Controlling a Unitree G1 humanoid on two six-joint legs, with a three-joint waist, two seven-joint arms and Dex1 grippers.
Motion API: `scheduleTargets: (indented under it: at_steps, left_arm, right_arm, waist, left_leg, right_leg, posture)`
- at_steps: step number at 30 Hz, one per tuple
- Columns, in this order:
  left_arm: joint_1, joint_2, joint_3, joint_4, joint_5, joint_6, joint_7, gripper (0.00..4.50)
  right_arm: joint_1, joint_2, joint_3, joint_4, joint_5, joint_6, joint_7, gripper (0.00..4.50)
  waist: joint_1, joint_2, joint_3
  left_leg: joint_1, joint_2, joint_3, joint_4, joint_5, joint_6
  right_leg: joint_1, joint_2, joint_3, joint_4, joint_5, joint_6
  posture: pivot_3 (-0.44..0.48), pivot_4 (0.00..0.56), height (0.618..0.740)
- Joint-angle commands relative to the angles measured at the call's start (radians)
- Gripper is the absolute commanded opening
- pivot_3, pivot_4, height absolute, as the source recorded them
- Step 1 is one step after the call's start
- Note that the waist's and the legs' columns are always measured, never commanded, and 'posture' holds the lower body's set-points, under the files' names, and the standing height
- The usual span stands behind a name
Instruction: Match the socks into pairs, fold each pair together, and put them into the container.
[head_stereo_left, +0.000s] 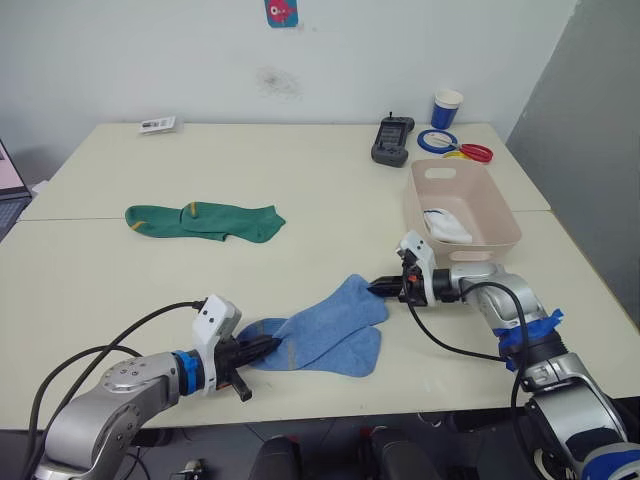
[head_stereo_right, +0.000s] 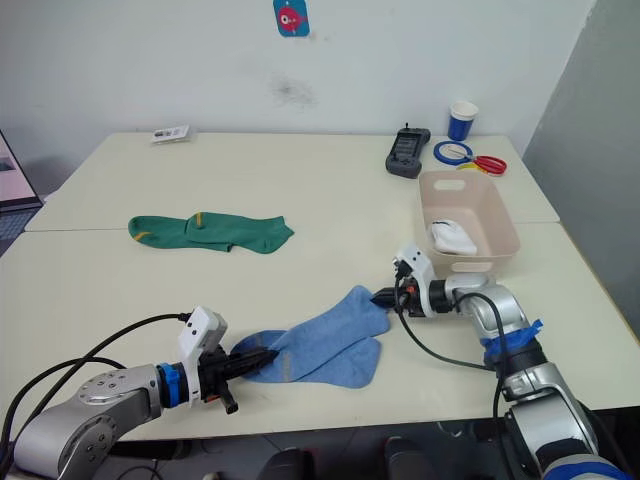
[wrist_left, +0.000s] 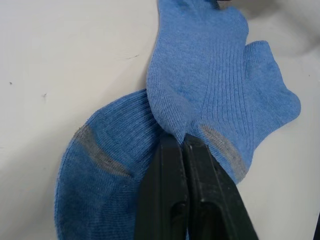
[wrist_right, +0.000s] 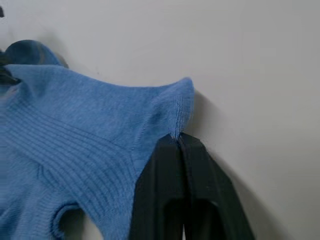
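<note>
Pale and wide, the bench (head_stereo_left: 300, 170) stands against a white wall. Near its front edge lie the two light blue socks (head_stereo_left: 330, 330), overlapping. The left gripper (head_stereo_left: 268, 347) is pinched tight on the near-left end of the upper blue sock, by the grey band, and the right gripper (head_stereo_left: 378, 289) is clamped on that sock's far-right corner. Two dark green socks (head_stereo_left: 205, 220) lie together at mid-left, well apart from the blue ones. The pink container (head_stereo_left: 490, 205) sits at the right, holding a white sock (head_stereo_left: 447, 226). Beyond it at the far right are a black handheld device (head_stereo_left: 392, 140), a blue-and-white cup (head_stereo_left: 446, 108) and coloured rings (head_stereo_left: 455, 146).
</note>
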Motion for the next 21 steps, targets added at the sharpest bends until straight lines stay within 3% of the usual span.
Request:
scheduleTargets:
  at_steps: [1, 10, 16, 17, 21]
  left_arm:
    - [-0.038, 0.03, 0.025, 0.011, 0.009, -0.036, -0.034, 0.0]
    - [-0.241, 0.115, -0.003, 0.167, 0.053, -0.071, -0.13, 0.0]
    - [-0.36, 0.072, -0.123, 0.332, 0.194, -0.2, -0.156, 0.0]
    - [-0.369, 0.059, -0.132, 0.349, 0.214, -0.229, -0.151, 0.21]
    - [-0.405, 0.014, -0.101, 0.422, 0.266, -0.318, -0.098, 1.26]
  right_arm:
    - [0.026, -0.026, -0.053, -0.14, 0.055, 0.087, -0.021, 0.03]
    - [0.103, -0.014, -0.179, -0.443, 0.174, 0.436, -0.223, 0.03]
    - [0.144, 0.046, -0.191, -0.451, 0.143, 0.431, -0.376, 0.03]
    - [0.143, 0.061, -0.194, -0.439, 0.127, 0.406, -0.407, 0.01]
    - [0.134, 0.065, -0.213, -0.41, 0.084, 0.308, -0.469, 1.04]
  waist:
    - [0.003, 0.0, 0.0]
    - [0.006, 0.0, 0.0]
    - [0.005, 0.0, 0.0]
    - [0.004, 0.0, 0.0]
    - [0.006, 0.0, 0.0]
  left_leg:
    - [0.0, 0.0, 0.0, 0.0, 0.0, 0.0]
    - [0.0, 0.0, 0.0, 0.0, 0.0, 0.0]
    - [-0.001, -0.001, 0.001, 0.0, 0.0, 0.0]
    - [-0.001, -0.001, 0.001, 0.0, 0.0, 0.0]
    - [-0.002, 0.0, 0.0, 0.0, 0.0, 0.0]
  right_leg:
    - [0.0, 0.0, 0.0, 0.0, 0.0, 0.0]
    - [0.0, 0.0, 0.0, 0.0, 0.0, 0.0]
    - [0.0, 0.0, 0.0, -0.001, 0.0, 0.0]
    - [-0.001, 0.0, 0.0, -0.001, 0.0, 0.0]
    - [-0.001, 0.0, -0.001, 0.0, 0.0, 0.0]
  posture:
    - [0.0, 0.15, 0.74]
    - [0.0, 0.15, 0.74]
    - [0.0, 0.15, 0.74]
    - [0.0, 0.15, 0.74]
    - [0.0, 0.15, 0.74]
